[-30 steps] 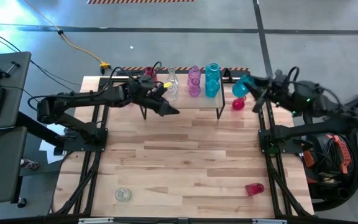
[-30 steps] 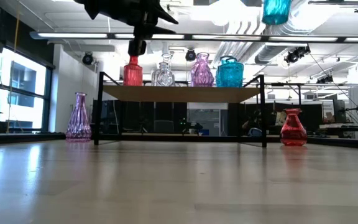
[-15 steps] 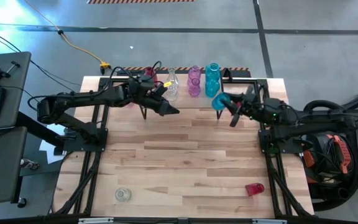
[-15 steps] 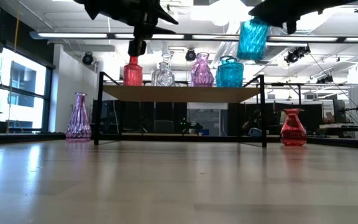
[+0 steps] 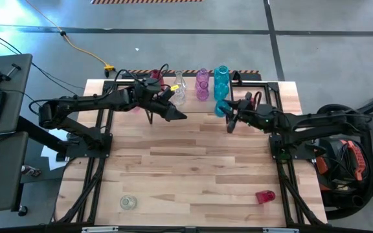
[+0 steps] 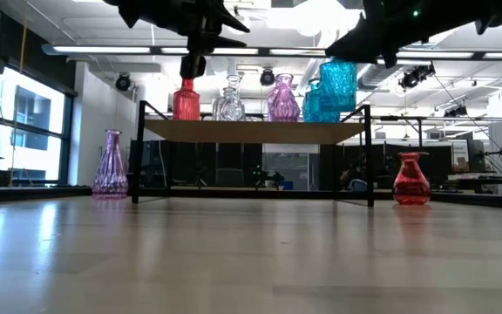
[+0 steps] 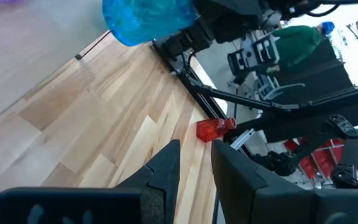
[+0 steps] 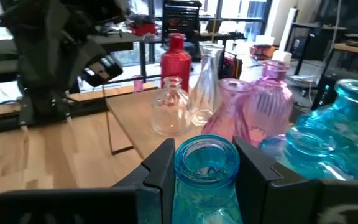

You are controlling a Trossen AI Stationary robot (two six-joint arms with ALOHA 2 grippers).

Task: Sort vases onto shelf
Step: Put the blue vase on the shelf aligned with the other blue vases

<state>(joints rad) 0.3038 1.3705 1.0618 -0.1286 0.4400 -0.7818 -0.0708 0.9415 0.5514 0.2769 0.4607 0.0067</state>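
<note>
The teal vase sits between the right gripper jaws, which are closed on its neck. It hangs at the shelf's right front corner, a little higher than the vases already standing there, just beside a wider teal vase. Its base is still just above the shelf top.

On the shelf stand, from the low view's left to right, a red vase, a clear vase, a pink-purple vase and that wider teal one; the wrist view shows more clear and pink glass crowded behind them.

The left gripper hovers over the shelf's left front edge, near the red vase. Its jaws stand a narrow gap apart and hold nothing.

On the table, a purple vase stands left of the shelf and a red bulbous vase right of it. Toward the table's near edge, a red vase on its side lies at the right, and a clear vase is at the left.
</note>
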